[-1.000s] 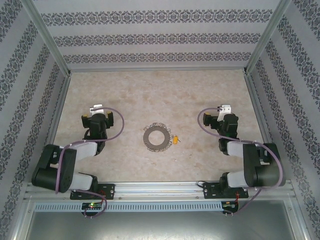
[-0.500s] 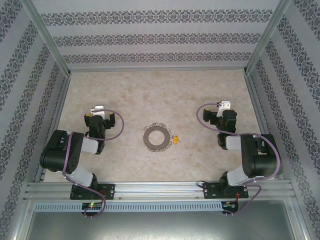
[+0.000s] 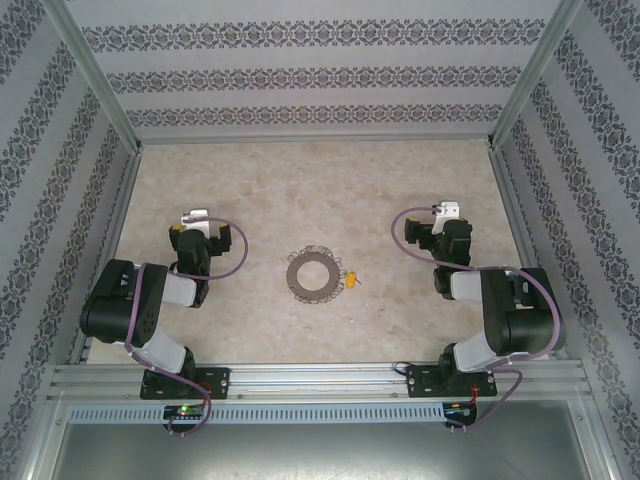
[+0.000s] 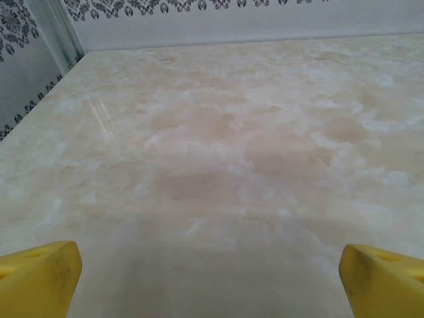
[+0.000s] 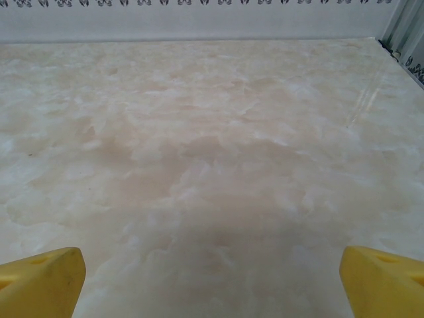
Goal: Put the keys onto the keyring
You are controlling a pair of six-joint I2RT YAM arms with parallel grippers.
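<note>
Grey keyring [image 3: 318, 275] flat, mid bench [image 3: 300, 180]; small yellow bit [image 3: 352, 279] just beside. Left tool [image 3: 193, 218], right tool [image 3: 450, 212] wide open, empty. Nothing picked yet; next, reach for ring.

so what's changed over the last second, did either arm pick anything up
Nothing was picked up. Both arms folded in a little: the left arm's elbow swung in from low near the left edge, and the right arm's elbow shifted less. The left end effector edged slightly to the right and the right end effector slightly towards the far wall, both open and empty. The keyring and the small yellow piece beside it stayed put.
</note>
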